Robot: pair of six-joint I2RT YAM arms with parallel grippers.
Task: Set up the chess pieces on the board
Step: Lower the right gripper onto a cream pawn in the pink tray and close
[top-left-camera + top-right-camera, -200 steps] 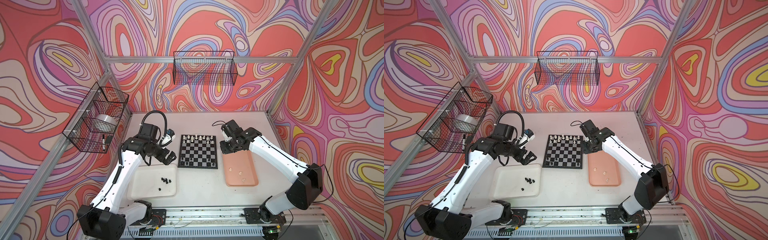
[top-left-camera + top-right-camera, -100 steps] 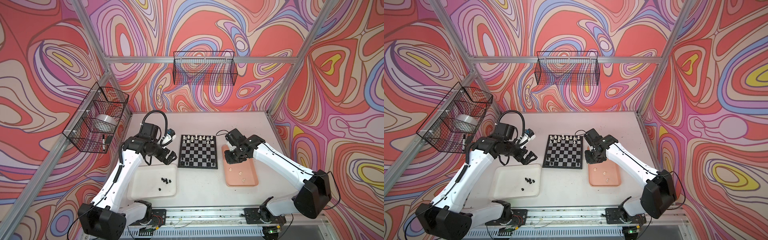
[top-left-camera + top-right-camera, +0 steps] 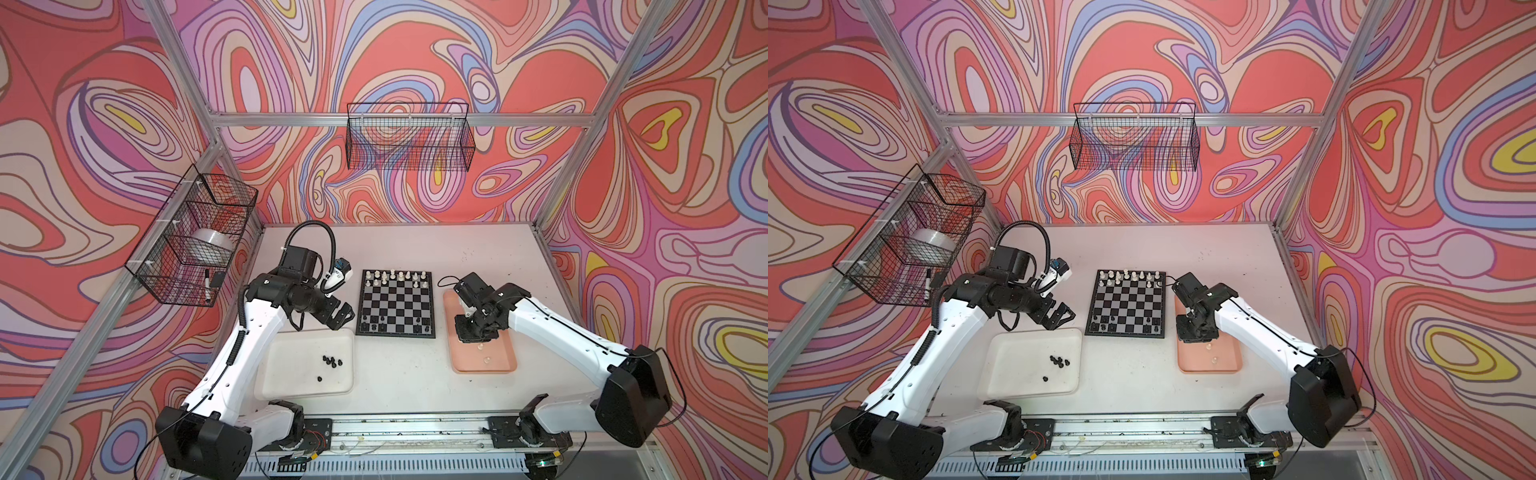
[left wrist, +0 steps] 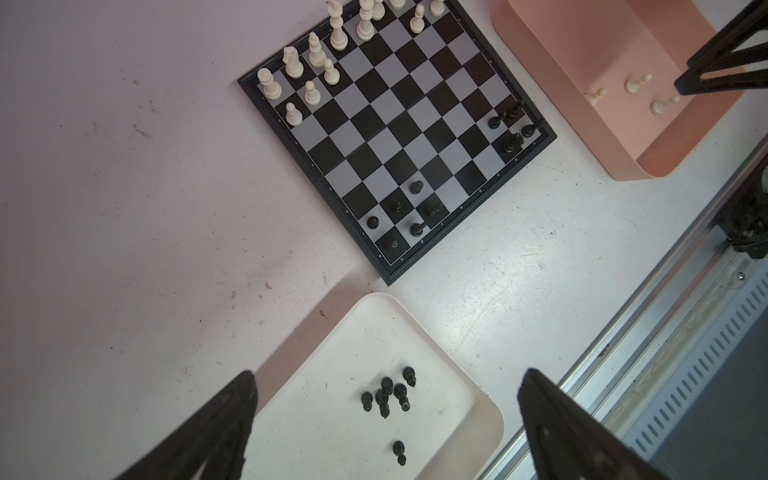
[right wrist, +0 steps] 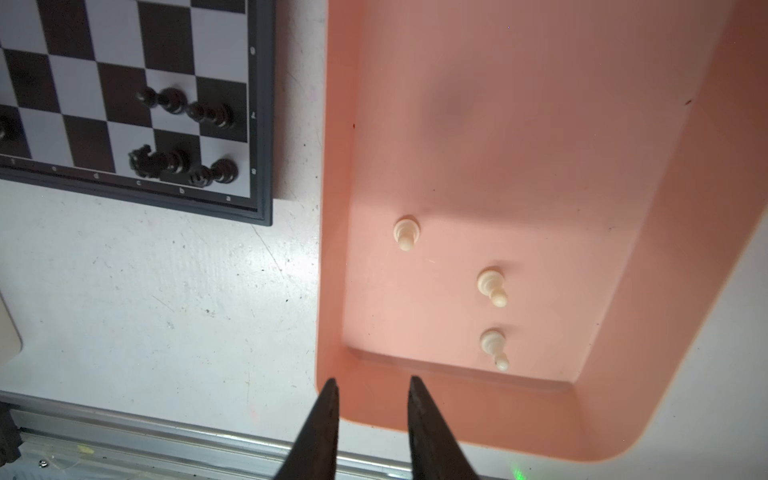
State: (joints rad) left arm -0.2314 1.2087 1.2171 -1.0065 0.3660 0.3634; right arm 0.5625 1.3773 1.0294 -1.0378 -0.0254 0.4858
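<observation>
The board (image 3: 397, 305) lies mid-table, also seen in the left wrist view (image 4: 395, 137). Cream-white chess pieces (image 3: 395, 276) stand on its far rows and black ones (image 3: 376, 326) on its near rows. Several black pieces (image 4: 386, 395) lie in the white tray (image 3: 291, 374). Three white pawns (image 5: 492, 286) lie in the pink tray (image 3: 498, 361). My left gripper (image 3: 343, 316) hangs wide open above the white tray's far edge, holding nothing. My right gripper (image 5: 372, 380) hovers over the pink tray, its jaws a little apart with nothing between them.
A wire basket (image 3: 191, 237) on the left wall holds a tape roll and a marker. Another wire basket (image 3: 409, 139) hangs on the back wall. An aluminium rail (image 3: 415, 424) runs along the table's front edge.
My right gripper has moved from the board's far right corner toward the front, over the pink tray, and its jaws have parted slightly. The left arm has not moved.
</observation>
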